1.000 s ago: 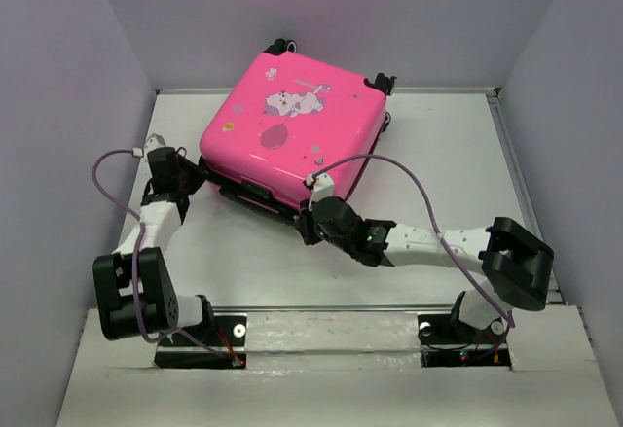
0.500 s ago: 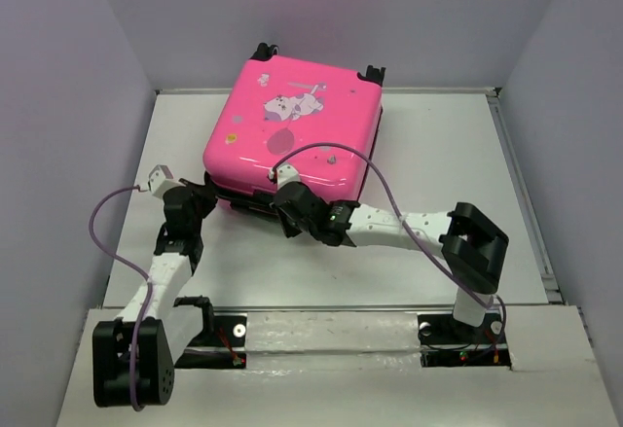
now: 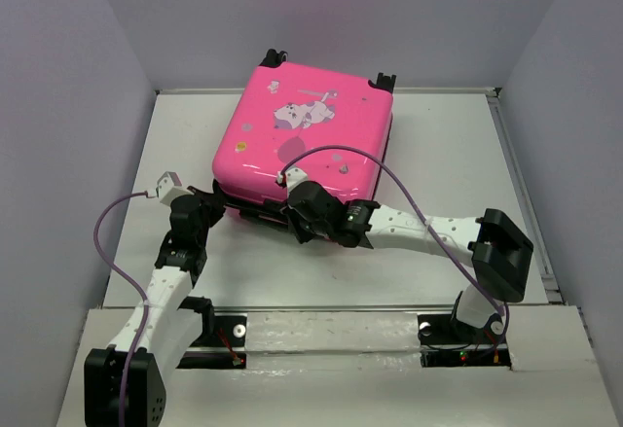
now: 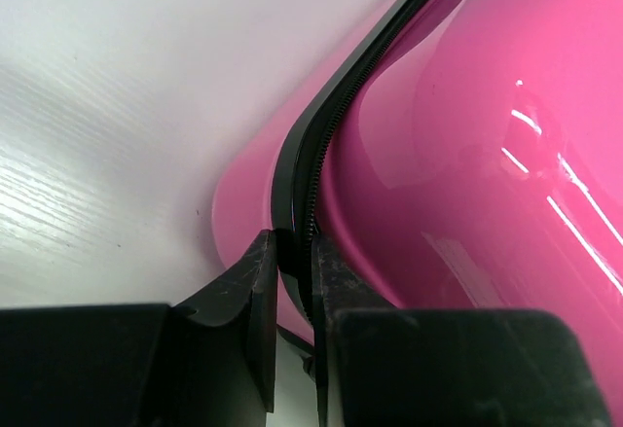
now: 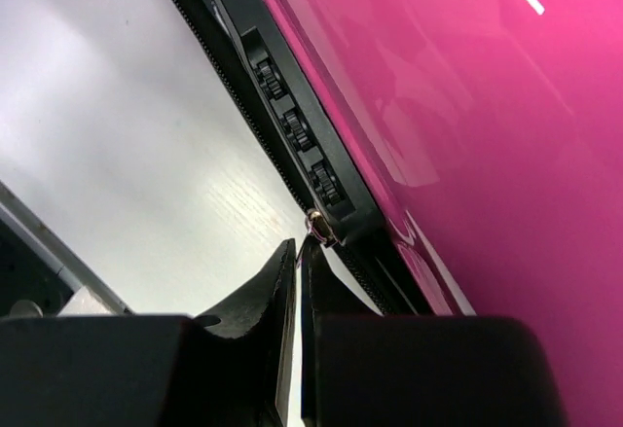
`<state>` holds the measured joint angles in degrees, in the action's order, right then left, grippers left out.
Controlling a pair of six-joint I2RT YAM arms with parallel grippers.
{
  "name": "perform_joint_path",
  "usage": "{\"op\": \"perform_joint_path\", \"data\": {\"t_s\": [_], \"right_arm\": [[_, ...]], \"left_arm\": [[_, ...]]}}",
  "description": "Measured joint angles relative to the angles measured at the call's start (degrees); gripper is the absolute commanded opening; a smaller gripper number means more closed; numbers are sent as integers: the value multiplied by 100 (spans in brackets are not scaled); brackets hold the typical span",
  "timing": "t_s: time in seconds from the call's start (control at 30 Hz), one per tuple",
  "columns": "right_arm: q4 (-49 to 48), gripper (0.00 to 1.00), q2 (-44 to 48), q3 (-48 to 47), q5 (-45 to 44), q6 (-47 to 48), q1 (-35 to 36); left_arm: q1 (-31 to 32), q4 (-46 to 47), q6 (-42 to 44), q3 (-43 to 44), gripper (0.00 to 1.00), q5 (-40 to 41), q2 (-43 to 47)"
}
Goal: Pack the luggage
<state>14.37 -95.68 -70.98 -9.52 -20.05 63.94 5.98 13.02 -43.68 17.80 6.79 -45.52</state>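
The luggage [image 3: 311, 135] is a hot-pink hard-shell suitcase with a cartoon animal print. It lies flat and closed at the back middle of the table. My left gripper [image 3: 216, 203] is at its near-left corner. In the left wrist view, the left gripper [image 4: 292, 252] is shut on the black zipper trim [image 4: 321, 145]. My right gripper [image 3: 292, 215] sits at the near edge. In the right wrist view, the right gripper [image 5: 297, 252] is shut on the small metal zipper pull [image 5: 318, 225], just below the black combination lock [image 5: 292, 130].
The white table [image 3: 438, 155] is boxed in by pale walls at the left, back and right. A raised rail [image 3: 516, 184] runs along its right side. Purple cables loop above both arms, one of them [image 3: 370, 160] over the suitcase's near edge.
The suitcase has turned and shifted, and now lies squarer to the back wall. The left gripper has stayed at the near-left corner. The right gripper stayed on the near edge.
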Motion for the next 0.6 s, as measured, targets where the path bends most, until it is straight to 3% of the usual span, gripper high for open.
{"op": "perform_joint_path", "data": {"t_s": [0.27,0.47,0.5,0.53,0.57,0.6], "right_arm": [[37,7,114,192,448,-216,2],[299,7,-177,-177,542,-216,98],[319,12,-179,-188,542,-210,107],[326,26,-157,-188,533,-203,109],[315,61,-131,-164,533,-210,107],[264,74,-57,-90,570,-249,96]], "left_arm": [[605,-162,-269,-138,6,280,321],[911,42,-490,-319,6,706,439],[918,33,-487,-319,6,728,448],[935,20,-487,-319,6,754,459],[949,7,-485,-319,6,769,470],[960,-4,-479,-319,6,772,483]]}}
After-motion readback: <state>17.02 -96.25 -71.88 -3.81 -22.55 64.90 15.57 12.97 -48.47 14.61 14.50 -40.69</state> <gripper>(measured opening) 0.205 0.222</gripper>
